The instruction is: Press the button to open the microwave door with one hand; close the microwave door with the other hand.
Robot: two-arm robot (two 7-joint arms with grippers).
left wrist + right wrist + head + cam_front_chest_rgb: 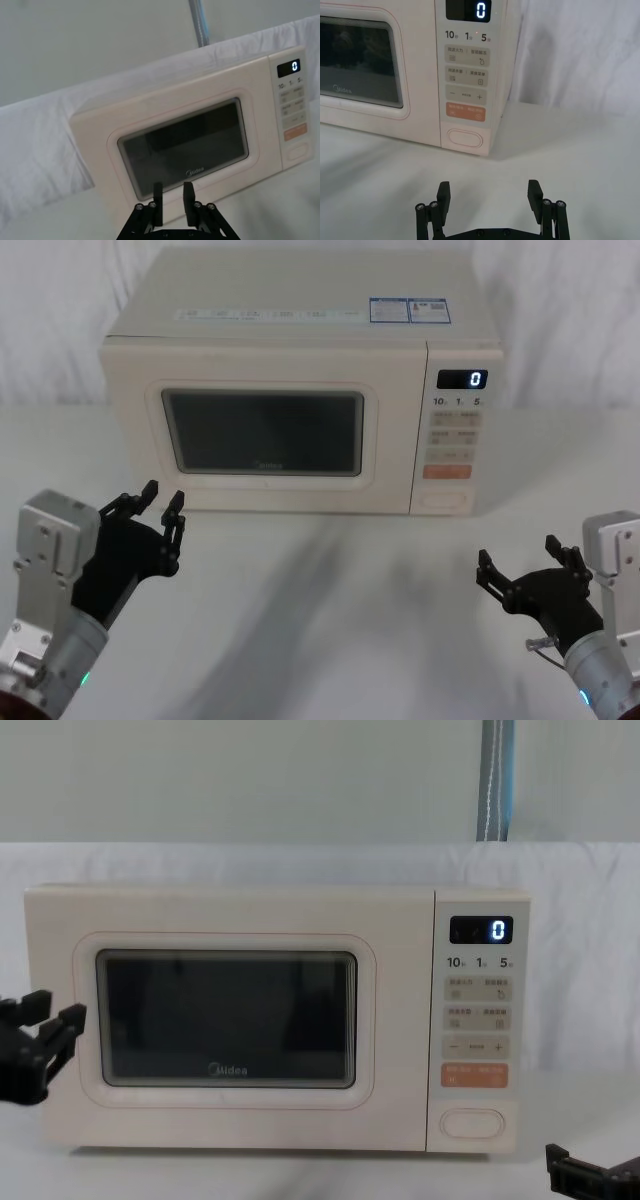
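Centrally, microwave [300, 390] on white table [330, 610], white cloth backdrop [60, 320].

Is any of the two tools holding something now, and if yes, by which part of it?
Nothing is held. The left tool and the right tool are both open and empty, apart from the microwave door, which is shut, and from the button.

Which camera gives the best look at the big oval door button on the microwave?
The right wrist view: the button sits close and head-on, under the orange key. The chest view shows it smaller at the panel's bottom, the head view smaller still, and the left wrist view has it tilted at the edge.
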